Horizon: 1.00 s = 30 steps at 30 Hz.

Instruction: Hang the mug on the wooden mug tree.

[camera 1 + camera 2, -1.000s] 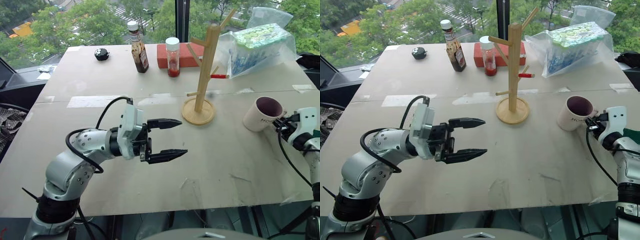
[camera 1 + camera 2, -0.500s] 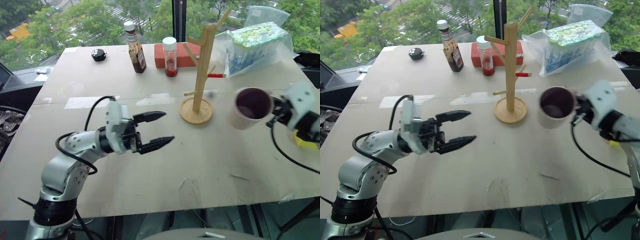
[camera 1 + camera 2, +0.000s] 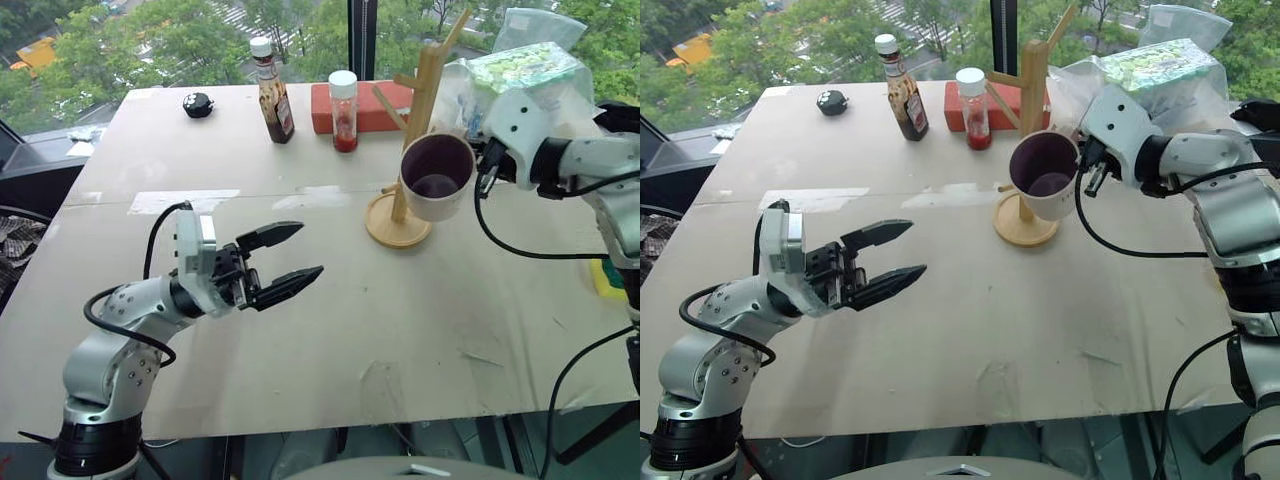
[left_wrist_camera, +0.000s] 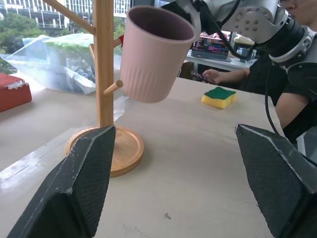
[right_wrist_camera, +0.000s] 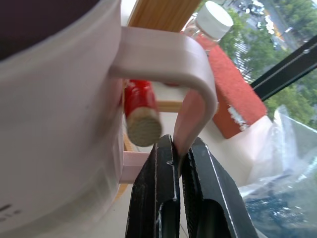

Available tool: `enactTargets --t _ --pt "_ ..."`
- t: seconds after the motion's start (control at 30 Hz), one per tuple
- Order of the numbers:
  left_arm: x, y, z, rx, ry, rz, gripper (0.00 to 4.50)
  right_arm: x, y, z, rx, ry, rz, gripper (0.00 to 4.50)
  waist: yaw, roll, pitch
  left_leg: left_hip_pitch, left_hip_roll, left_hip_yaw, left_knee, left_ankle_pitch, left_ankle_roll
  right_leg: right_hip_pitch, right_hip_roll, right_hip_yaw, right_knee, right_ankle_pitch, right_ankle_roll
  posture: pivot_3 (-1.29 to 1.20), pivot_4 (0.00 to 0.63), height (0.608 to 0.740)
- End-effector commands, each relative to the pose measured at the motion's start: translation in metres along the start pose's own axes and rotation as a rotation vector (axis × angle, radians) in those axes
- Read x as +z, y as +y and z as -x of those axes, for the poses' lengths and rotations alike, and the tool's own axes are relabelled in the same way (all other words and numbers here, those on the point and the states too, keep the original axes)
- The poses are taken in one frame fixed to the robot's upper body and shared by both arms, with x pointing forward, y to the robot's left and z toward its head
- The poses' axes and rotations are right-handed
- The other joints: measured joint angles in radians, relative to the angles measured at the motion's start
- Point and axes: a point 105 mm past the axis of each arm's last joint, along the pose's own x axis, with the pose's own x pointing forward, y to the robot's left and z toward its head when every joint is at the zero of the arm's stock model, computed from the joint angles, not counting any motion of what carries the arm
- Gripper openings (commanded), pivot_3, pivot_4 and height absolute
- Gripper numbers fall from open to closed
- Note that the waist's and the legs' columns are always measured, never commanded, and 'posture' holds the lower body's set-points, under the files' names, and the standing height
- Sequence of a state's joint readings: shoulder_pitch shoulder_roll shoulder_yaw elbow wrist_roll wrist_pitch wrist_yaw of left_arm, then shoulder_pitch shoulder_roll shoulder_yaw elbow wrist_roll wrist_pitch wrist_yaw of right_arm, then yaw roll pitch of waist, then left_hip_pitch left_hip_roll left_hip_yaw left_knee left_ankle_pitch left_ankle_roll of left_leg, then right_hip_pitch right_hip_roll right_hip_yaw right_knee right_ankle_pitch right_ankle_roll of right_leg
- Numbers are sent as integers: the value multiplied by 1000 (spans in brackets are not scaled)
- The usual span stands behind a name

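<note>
The right end effector pinches the mug by its handle, leaving the loop free for the red-tipped peg of the wooden mug tree. A second ago the mug sat near the tabletop's right edge; now it's airborne beside the pole. The left end effector waits, jaws spread.
</note>
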<state>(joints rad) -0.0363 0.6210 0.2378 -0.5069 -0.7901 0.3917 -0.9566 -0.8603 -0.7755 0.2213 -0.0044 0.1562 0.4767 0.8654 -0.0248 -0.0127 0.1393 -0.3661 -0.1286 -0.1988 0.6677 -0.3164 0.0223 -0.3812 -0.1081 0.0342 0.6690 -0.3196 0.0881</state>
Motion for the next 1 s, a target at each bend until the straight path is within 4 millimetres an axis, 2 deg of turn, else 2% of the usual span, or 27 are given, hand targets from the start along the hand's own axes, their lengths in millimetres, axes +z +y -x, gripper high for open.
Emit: enactTargets --t 0.03,0.17,0.2,0.23,0.33,0.47,0.6,0.67,0.83,1.0 --pt "12 -7 -1 17 -36 -33 3953 0 -2 -11 19 -6 36 30 -7 0 0 0 0 0 0 0 0 0 0 0 0 0 0 0 150 740" --pt "10 -7 0 53 -34 -16 3953 -7 -1 -19 40 -24 19 30 -10 0 0 1 0 -1 0 0 0 0 0 -1 2 0 0 0 150 740" --pt "10 -7 0 59 -35 -10 3953 -8 -3 -18 38 -31 13 566 -10 0 0 1 0 -1 1 0 0 0 0 -1 3 0 0 0 150 740" --pt "11 -7 1 65 -40 -16 3953 -9 -1 -14 50 -33 19 837 -9 0 0 1 0 -1 1 0 0 0 0 -1 3 0 0 0 150 740" --pt "6 -7 2 83 -16 -6 3953 0 2 15 21 -138 -32 2142 -3 0 0 1 0 -2 1 0 0 0 0 -2 3 0 0 0 150 740" --pt "-1 -6 3 109 15 0 3953 -7 12 50 -7 -168 -136 2142 8 0 0 0 0 -1 1 0 0 0 0 -2 3 0 0 0 150 740" --pt "-24 3 14 185 119 15 3953 -43 39 96 -106 -81 -238 2142 21 0 0 0 0 -2 0 0 0 1 0 -2 2 0 0 0 150 740" --pt "-36 6 22 210 162 30 3953 -59 56 111 -139 -50 -324 2142 22 1 0 1 0 -1 0 0 0 1 0 -2 2 0 0 0 150 740" --pt "-54 11 36 248 238 46 3953 -85 103 132 -187 30 -429 2142 20 1 0 4 0 0 -1 0 0 1 1 0 5 2 0 0 150 740" --pt "-60 11 35 212 263 66 3953 -98 126 131 -220 65 -463 2142 20 2 0 6 1 2 1 0 0 2 2 3 7 4 0 0 150 740"
